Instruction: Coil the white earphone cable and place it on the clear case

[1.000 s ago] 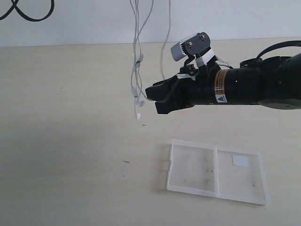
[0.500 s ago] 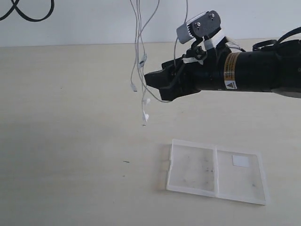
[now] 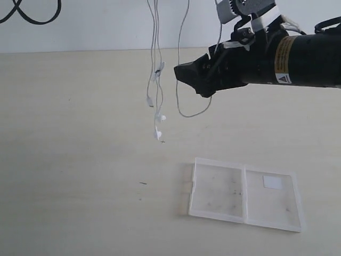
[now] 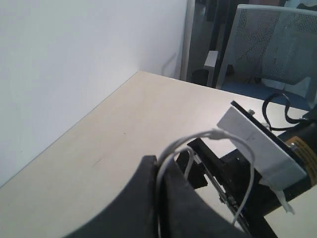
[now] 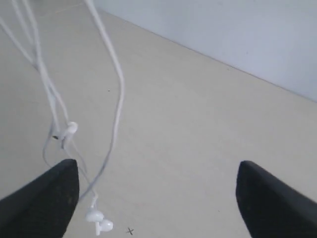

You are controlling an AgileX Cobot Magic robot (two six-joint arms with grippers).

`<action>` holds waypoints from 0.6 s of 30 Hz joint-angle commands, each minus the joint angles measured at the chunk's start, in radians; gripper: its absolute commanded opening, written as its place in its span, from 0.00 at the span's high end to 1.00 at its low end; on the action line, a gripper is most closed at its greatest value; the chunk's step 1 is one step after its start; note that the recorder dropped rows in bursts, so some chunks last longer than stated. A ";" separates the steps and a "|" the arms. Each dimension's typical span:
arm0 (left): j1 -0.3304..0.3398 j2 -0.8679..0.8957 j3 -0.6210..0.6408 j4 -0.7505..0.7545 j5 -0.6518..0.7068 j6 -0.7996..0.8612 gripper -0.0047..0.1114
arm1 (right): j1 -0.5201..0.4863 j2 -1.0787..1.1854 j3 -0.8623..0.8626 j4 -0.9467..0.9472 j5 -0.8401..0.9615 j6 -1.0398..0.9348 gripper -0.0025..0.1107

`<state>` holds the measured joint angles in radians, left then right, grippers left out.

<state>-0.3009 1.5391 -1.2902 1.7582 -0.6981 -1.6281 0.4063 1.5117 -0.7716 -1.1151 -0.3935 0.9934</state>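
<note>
The white earphone cable (image 3: 155, 69) hangs in thin strands from above the exterior view's top edge, its two earbuds (image 3: 158, 130) dangling over the table. One loop of it (image 3: 186, 113) sags under my right gripper (image 3: 189, 80) and runs behind it. That gripper hovers high and open; in its wrist view nothing is between the fingers (image 5: 49, 198), and the earbuds (image 5: 97, 220) hang beside one of them. My left gripper (image 4: 159, 162) is shut on the cable (image 4: 213, 134), out of the exterior view. The clear case (image 3: 218, 194) lies open and flat on the table.
A small white sticker (image 3: 272, 182) marks the case's right panel. The right arm's wrist camera (image 4: 257, 148) sits close under the left gripper. A thick black cable (image 3: 32, 13) hangs at the wall, top left. A chair (image 4: 277, 44) stands beyond the table end.
My right gripper has opened wide and risen up and to the right. The cable loop it pinched now hangs loose below it, and the earbuds have swung slightly.
</note>
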 commanded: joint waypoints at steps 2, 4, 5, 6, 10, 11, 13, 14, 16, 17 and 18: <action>0.003 -0.008 -0.005 -0.014 -0.002 -0.006 0.96 | 0.001 -0.021 -0.007 -0.171 -0.033 0.130 0.17; 0.003 -0.008 -0.005 -0.014 -0.002 -0.006 0.96 | 0.001 -0.032 -0.007 -0.164 -0.063 0.137 0.15; 0.003 -0.008 -0.005 -0.014 -0.002 -0.006 0.96 | 0.001 -0.041 -0.007 -0.156 -0.070 0.137 0.14; 0.003 -0.008 -0.005 -0.014 -0.002 -0.006 0.96 | 0.001 -0.049 -0.007 -0.145 -0.071 0.137 0.13; 0.003 -0.008 -0.005 -0.014 -0.002 -0.006 0.96 | 0.001 -0.089 -0.007 -0.145 -0.044 0.179 0.09; 0.003 -0.008 -0.005 -0.014 -0.002 -0.006 0.96 | 0.001 -0.098 -0.007 -0.145 -0.033 0.193 0.09; 0.003 -0.008 -0.005 -0.014 -0.002 -0.006 0.96 | 0.001 -0.120 -0.007 -0.145 -0.019 0.239 0.08; 0.003 -0.008 -0.005 -0.014 -0.002 -0.006 0.96 | 0.001 -0.129 -0.005 -0.147 -0.019 0.257 0.08; 0.003 -0.008 -0.005 -0.014 -0.002 -0.006 0.96 | 0.001 -0.150 -0.005 -0.164 -0.026 0.295 0.08; 0.003 -0.008 -0.005 -0.014 -0.002 -0.006 0.96 | 0.001 -0.160 -0.005 -0.177 -0.026 0.322 0.08; 0.003 -0.008 -0.005 -0.014 -0.002 -0.008 0.96 | 0.001 -0.170 -0.005 -0.193 -0.033 0.352 0.08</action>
<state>-0.3009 1.5391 -1.2902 1.7582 -0.6981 -1.6281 0.4063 1.3703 -0.7716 -1.2763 -0.4200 1.2778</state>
